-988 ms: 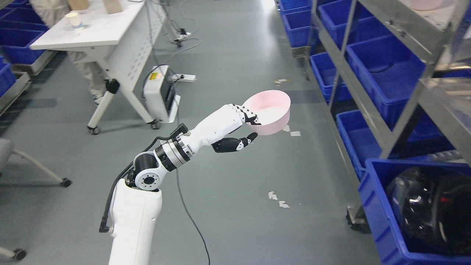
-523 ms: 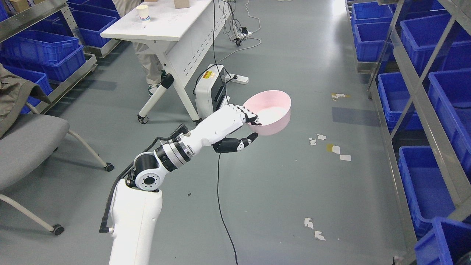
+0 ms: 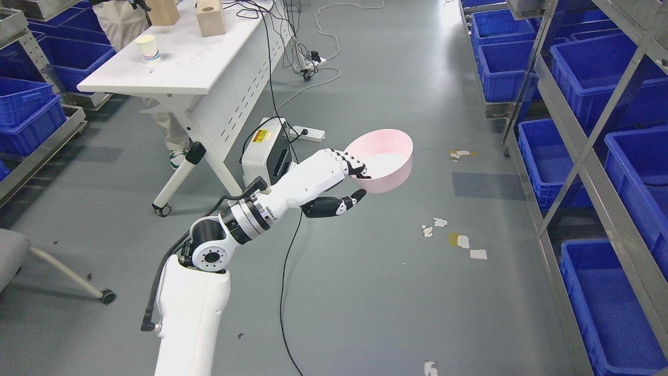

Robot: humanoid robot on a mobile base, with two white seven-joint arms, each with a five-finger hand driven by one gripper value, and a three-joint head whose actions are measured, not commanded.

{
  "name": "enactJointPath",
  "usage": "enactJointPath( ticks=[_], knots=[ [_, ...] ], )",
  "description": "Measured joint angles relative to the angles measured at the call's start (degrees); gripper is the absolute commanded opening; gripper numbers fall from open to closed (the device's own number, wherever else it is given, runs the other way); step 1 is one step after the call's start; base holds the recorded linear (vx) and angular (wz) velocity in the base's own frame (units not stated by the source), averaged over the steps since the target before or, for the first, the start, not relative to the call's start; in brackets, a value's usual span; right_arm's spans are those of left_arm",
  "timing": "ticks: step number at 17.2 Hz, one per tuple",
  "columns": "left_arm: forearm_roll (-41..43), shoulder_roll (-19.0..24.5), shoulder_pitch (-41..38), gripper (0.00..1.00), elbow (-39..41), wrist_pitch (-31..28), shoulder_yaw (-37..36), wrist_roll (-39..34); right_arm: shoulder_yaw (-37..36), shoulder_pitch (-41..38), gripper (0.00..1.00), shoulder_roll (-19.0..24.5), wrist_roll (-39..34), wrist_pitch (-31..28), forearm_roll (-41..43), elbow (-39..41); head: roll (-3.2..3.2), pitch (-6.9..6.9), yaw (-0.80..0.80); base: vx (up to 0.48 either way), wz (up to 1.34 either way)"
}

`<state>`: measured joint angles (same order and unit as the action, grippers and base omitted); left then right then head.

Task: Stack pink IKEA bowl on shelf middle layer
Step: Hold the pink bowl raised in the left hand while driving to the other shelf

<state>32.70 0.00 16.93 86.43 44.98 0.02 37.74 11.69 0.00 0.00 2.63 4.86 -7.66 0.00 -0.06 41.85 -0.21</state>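
My left hand [image 3: 352, 180] is shut on the pink bowl [image 3: 383, 159]. Its fingers hook over the bowl's near rim and the thumb sits outside the bowl's side wall. It holds the bowl upright in the air above the grey floor, in the middle of the aisle. The bowl looks empty. A metal shelf rack [image 3: 584, 156] with blue bins [image 3: 592, 73] runs along the right side, well apart from the bowl. My right arm is out of view.
A white folding table [image 3: 177, 68] with a paper cup [image 3: 147, 49] and wooden blocks stands at the upper left, a person's legs behind it. A white device [image 3: 263, 151] and cables lie on the floor. A chair leg [image 3: 68, 274] shows at the left. More blue bins stand far left.
The whole picture has shifted, so the camera has moved. The arm and the bowl stay at the same place in the picture, the grasp unchanged.
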Motion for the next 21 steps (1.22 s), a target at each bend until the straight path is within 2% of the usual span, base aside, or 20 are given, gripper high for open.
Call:
enactJointPath(
  ticks=[21],
  knots=[
    [0.0,0.0,0.0,0.03,-0.8,0.0,0.0,-0.6,0.0,0.0,1.0,0.0,0.0,0.0,0.0,0.0,0.0,0.0,0.0,0.362,0.04]
  ],
)
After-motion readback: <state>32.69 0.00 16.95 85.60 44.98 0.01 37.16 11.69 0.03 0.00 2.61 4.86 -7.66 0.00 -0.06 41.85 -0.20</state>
